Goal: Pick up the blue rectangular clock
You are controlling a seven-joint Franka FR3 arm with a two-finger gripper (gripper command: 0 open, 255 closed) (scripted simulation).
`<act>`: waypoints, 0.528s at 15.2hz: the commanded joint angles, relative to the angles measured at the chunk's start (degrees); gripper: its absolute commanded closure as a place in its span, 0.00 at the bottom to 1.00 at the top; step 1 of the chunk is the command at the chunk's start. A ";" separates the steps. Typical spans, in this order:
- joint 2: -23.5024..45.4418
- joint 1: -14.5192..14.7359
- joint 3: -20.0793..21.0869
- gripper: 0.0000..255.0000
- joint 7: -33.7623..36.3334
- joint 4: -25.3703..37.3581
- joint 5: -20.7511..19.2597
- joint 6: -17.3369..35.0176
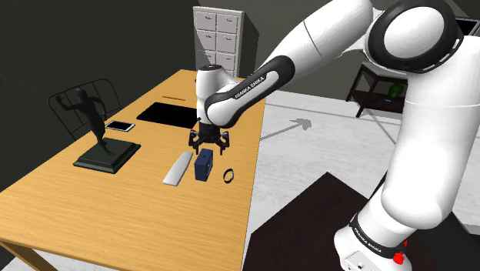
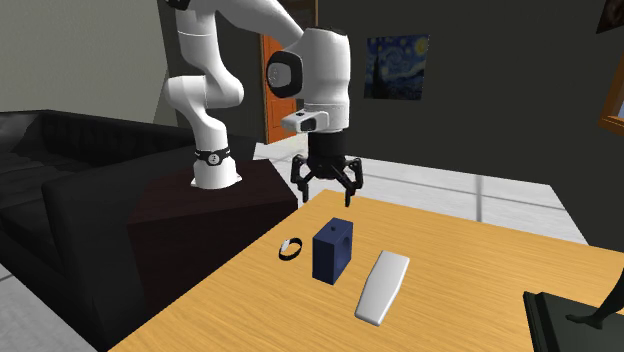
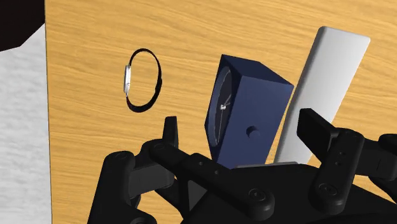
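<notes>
Currently poised above upright blue clock [image 2: 333, 252], gripper [image 2: 325, 195] spread apart and touching nothing, ready to straddle its sides; shoulder view: wristwatch [image 1: 229, 176] at 4 o'clock, white slab [image 1: 178, 167] at 9 o'clock.

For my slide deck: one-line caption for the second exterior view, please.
Open gripper hovers above the dark blue clock, flanked by a wristwatch and a grey slab on the table.

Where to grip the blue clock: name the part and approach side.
Its upper body, probably from straight above: the clock stands upright beneath the open gripper. Set one finger on the side facing the wristwatch, the other on the side facing the grey slab; gaps show there.
</notes>
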 commanded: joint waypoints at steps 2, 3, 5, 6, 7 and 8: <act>7.19 2.60 -2.32 0.00 5.12 6.22 -3.11 0.43; 8.63 3.17 -2.86 0.00 5.97 7.63 -3.53 0.39; 9.70 3.47 -3.26 0.00 6.30 7.58 -4.04 1.49; 10.25 3.61 -3.45 0.00 6.47 7.57 -4.31 2.03; 10.81 3.75 -3.65 0.00 6.64 7.57 -4.57 2.56; 11.37 3.89 -3.85 0.00 6.81 7.59 -4.83 3.09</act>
